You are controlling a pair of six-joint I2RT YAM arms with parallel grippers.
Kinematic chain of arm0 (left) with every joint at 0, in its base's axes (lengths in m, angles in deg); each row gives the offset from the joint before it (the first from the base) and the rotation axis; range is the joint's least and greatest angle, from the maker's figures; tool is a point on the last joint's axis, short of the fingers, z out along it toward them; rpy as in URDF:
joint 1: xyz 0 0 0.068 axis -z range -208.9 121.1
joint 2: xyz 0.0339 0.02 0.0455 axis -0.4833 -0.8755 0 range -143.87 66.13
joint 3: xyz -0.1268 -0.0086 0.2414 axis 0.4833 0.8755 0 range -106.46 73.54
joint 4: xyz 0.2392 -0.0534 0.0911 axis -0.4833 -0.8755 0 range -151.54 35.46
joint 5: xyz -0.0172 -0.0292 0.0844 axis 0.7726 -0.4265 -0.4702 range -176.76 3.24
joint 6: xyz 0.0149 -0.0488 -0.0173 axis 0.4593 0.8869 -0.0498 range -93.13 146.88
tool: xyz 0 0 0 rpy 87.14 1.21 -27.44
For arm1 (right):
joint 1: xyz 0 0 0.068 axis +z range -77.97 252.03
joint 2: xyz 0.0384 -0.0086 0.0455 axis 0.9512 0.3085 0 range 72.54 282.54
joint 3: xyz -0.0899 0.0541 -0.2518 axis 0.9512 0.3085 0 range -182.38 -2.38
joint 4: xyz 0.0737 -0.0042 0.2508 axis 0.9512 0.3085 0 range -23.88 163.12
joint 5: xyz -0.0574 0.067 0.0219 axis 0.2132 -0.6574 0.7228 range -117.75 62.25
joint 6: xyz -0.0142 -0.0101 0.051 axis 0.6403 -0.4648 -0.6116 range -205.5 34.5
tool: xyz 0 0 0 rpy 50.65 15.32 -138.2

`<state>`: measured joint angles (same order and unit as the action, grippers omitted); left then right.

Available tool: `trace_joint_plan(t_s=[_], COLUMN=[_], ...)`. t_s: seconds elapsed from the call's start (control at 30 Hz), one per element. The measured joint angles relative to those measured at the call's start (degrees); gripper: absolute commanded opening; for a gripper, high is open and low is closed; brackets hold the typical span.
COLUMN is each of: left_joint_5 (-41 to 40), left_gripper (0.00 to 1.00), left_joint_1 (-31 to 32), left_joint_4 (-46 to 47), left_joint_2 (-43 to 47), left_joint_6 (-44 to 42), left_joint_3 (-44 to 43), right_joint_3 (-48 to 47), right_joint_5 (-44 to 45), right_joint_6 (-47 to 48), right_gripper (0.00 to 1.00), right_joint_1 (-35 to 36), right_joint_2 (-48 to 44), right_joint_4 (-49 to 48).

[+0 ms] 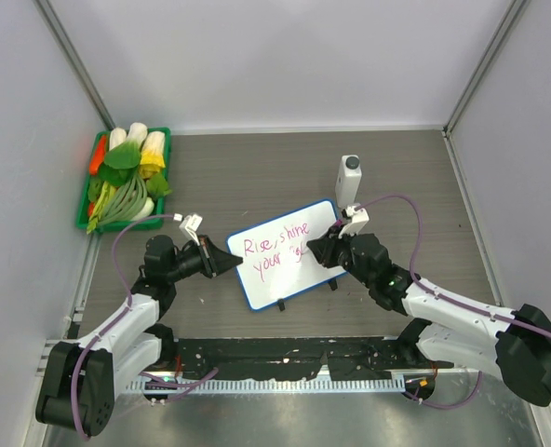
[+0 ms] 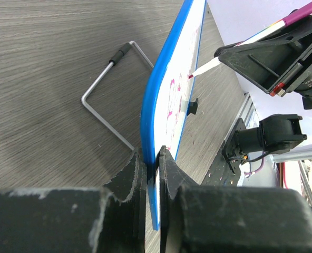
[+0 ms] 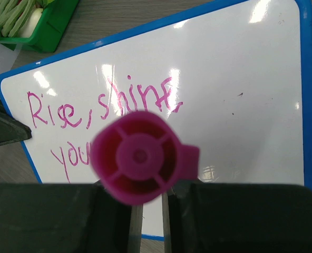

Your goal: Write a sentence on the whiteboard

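The whiteboard (image 1: 274,282) sits near the middle of the grey wood-grain counter (image 1: 415,186), turned at an angle with its long side running from near-left to far-right. The left fingers (image 1: 231,262) are clenched on its left edge. The left wrist view shows the two dark pads pinching the blue rim from either side, with the board apparently tilted up off the surface. A bent wire bracket (image 2: 107,89) lies on the counter behind the board, though it is unclear whether it is attached to it.

The right fingers (image 1: 324,250) are clamped around a pink marker (image 3: 139,156), whose round end cap fills the right wrist view. The marker's white tip touches the board face beside the writing. The sentence (image 1: 275,247) runs in magenta across two lines: "Rise, shine" above and "your" below. After "your" the first strokes of another word are visible.

Just beyond the board's far-right corner stands a white bottle (image 1: 349,182) with a grey cap. At the far-left corner of the counter, well apart from the board, a green tray (image 1: 83,200) holds toy vegetables (image 1: 127,177).
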<state>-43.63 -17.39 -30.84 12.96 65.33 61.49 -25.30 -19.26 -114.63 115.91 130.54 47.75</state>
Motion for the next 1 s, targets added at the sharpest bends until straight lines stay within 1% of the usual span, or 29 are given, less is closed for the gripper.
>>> trace_joint_plan(t_s=[0.27,0.67,1.0], left_joint_5=[0.0,0.17,0.17], left_gripper=[0.0,0.0,0.0], left_joint_1=[0.0,0.0,0.0], left_joint_4=[0.0,0.02,0.02], left_joint_2=[0.0,0.0,0.0], left_joint_6=[0.0,-0.02,0.0], left_joint_3=[0.0,0.0,0.0], right_joint_3=[-0.85,-2.93,-3.04], right_joint_5=[0.55,3.91,4.11], right_joint_6=[0.35,1.79,1.99], right_gripper=[0.02,0.01,0.01], right_joint_1=[0.17,0.15,0.15], right_joint_2=[0.28,0.9,0.87], right_joint_4=[0.79,0.92,1.99])
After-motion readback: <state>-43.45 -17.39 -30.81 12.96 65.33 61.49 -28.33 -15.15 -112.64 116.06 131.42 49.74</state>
